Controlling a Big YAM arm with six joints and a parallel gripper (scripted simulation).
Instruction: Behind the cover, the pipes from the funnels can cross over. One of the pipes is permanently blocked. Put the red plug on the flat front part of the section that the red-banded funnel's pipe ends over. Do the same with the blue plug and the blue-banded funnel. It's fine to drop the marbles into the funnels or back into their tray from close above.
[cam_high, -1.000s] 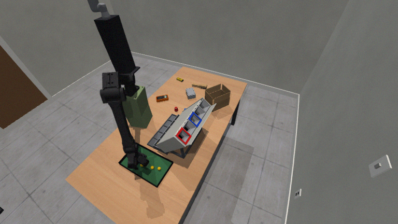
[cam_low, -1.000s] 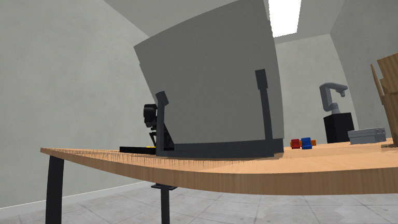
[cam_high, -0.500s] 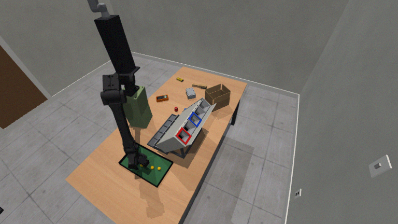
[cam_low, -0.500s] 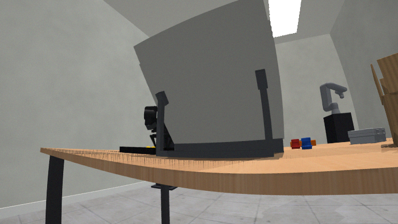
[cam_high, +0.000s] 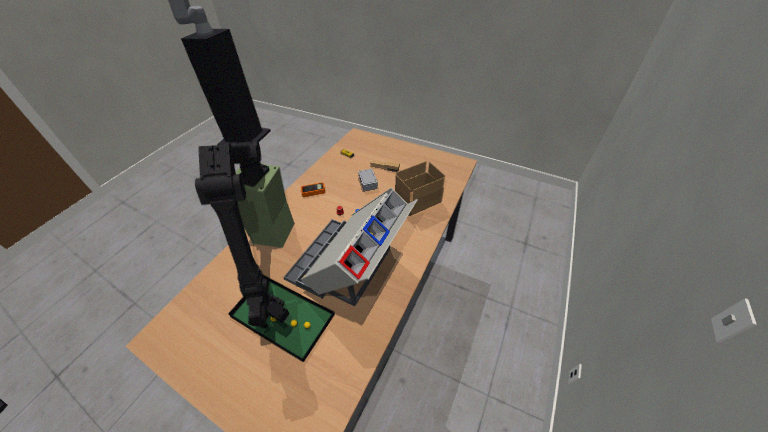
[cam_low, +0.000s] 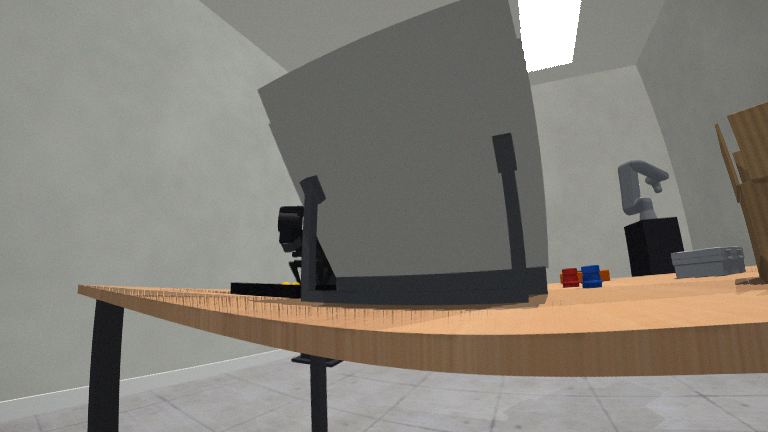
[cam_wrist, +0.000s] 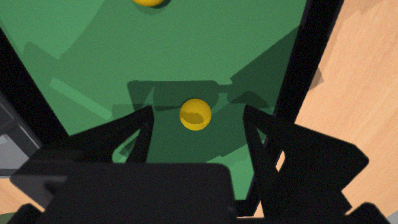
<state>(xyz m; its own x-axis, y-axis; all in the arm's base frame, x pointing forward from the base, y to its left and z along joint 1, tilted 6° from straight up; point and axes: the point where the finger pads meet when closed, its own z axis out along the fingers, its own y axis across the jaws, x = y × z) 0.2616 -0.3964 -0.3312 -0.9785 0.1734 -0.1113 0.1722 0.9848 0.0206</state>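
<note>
My gripper (cam_high: 272, 317) (cam_wrist: 198, 111) is open and low over the green marble tray (cam_high: 300, 343) (cam_wrist: 100, 40). A yellow marble (cam_wrist: 195, 114) (cam_high: 272, 319) lies on the tray between the fingers, untouched by either finger. Two more marbles (cam_high: 293, 322) (cam_high: 307, 324) lie beside it. The grey cover (cam_high: 332, 252) (cam_low: 408, 161) carries the red-banded funnel (cam_high: 348, 269) and the blue-banded funnel (cam_high: 371, 237). The dark sectioned tray (cam_high: 316, 249) lies at its foot. The red plug (cam_high: 339, 210) (cam_low: 570, 277) and the blue plug (cam_low: 590, 275) stand on the table beyond the cover.
A green box (cam_high: 265, 209) stands behind the arm. A cardboard box (cam_high: 420, 185), a grey case (cam_high: 367, 180) (cam_low: 706, 261), an orange device (cam_high: 312, 188) and a yellow item (cam_high: 346, 153) lie at the far end of the table.
</note>
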